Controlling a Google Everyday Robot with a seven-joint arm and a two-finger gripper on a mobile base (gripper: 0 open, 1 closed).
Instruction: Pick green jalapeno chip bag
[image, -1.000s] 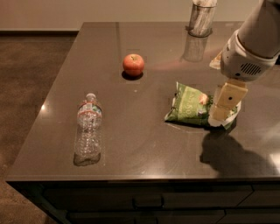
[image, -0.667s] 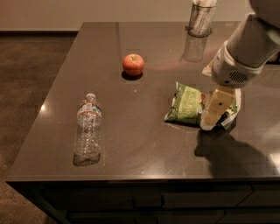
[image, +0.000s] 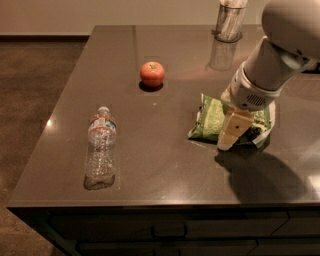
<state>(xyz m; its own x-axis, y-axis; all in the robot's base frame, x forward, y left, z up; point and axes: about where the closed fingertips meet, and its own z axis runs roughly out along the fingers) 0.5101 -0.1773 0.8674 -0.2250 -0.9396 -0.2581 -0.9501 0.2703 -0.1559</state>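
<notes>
Right of the red apple (image: 152, 74) on the table (image: 165, 165), the green jalapeno chip bag (image: 210, 120) lies flat with the end effector (image: 232, 135) low over its middle, and I cannot tell if that is open or closed.

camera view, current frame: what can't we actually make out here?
All in the camera view:
- pincer, low over the green jalapeno chip bag: contact hidden by its own body.
- Bag's middle: covered by pincer and arm.
- Metal canister: top cut off by the upper edge.
- Water bottle label: print too small to read.
</notes>
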